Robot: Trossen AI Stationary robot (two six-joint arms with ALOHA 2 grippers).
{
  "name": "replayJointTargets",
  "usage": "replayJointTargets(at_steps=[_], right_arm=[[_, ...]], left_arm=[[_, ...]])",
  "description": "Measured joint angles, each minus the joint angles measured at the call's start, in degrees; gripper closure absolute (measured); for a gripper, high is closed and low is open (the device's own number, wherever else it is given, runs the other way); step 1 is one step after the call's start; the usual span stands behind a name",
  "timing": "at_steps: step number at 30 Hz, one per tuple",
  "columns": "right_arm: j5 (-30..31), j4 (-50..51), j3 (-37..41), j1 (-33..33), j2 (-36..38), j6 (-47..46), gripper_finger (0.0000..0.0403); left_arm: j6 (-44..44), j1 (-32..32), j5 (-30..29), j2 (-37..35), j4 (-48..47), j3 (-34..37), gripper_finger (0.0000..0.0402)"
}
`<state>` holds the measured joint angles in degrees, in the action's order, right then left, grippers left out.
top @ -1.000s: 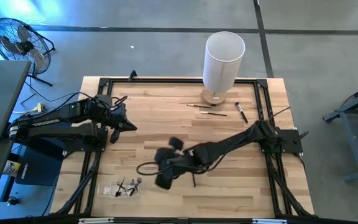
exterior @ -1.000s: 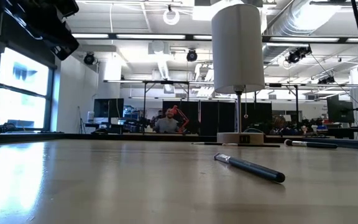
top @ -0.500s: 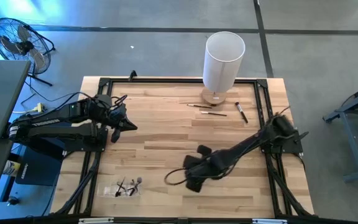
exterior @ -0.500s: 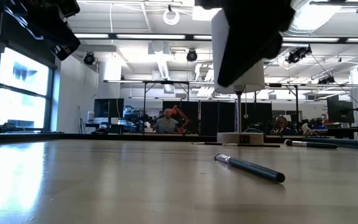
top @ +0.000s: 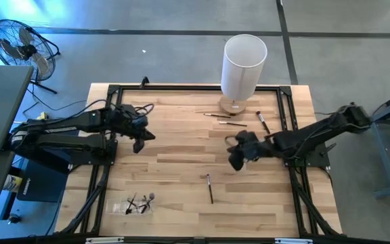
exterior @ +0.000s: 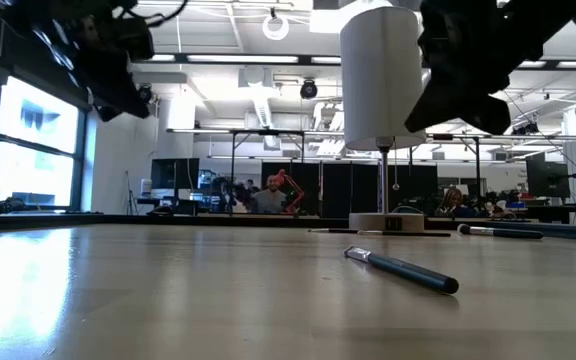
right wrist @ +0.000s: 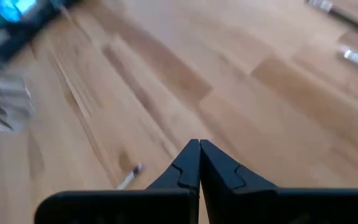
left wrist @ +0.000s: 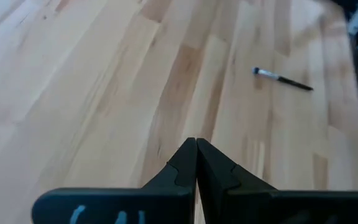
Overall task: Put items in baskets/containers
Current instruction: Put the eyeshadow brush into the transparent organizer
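A lone brush lies on the bench, below and a little left of the right hand, which hangs clenched and empty above the wood. The clear tray with several brushes sits far toward the front-left corner. The left hand hovers clenched, empty, well apart. No readable writing shows.

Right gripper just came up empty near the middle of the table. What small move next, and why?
Probably keep the right gripper back from the lone brush lying on the table in front of it while the left arm reaches in. Its fingers are shut on nothing, that brush is the nearest one outside the clear tray, and the left gripper is already coming down.
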<state>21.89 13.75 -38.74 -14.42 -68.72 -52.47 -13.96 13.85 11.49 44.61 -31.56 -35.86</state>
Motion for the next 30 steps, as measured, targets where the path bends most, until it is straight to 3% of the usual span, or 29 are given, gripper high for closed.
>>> replayJointTargets(at_steps=[7, 13, 19, 24, 30], right_arm=[[-0.4, -3.1, 4.4, 4.7, 4.4, 4.5, 0.0401], [-1.3, -2.3, 5.0, 6.6, 4.2, 4.5, 0.0402], [-1.5, -2.2, 5.0, 6.7, 4.2, 1.8, 0.04], [-1.5, -2.2, 5.0, 6.7, 4.2, -0.6, 0.0401], [-1.5, -2.2, 5.0, 6.7, 4.2, -3.3, 0.0402]], left_arm=[[-6.0, 0.0, -1.9, 9.3, 10.2, 0.0, 0.0401], [-6.4, 0.0, -5.4, 18.3, 27.6, 0.0, 0.04], [-2.7, 0.0, -2.1, 28.5, 46.0, -0.8, 0.0385], [3.9, 0.0, -2.1, 38.2, 45.5, -7.4, 0.0327], [6.6, 0.1, -14.3, 50.3, 33.3, -22.3, 0.0244]])
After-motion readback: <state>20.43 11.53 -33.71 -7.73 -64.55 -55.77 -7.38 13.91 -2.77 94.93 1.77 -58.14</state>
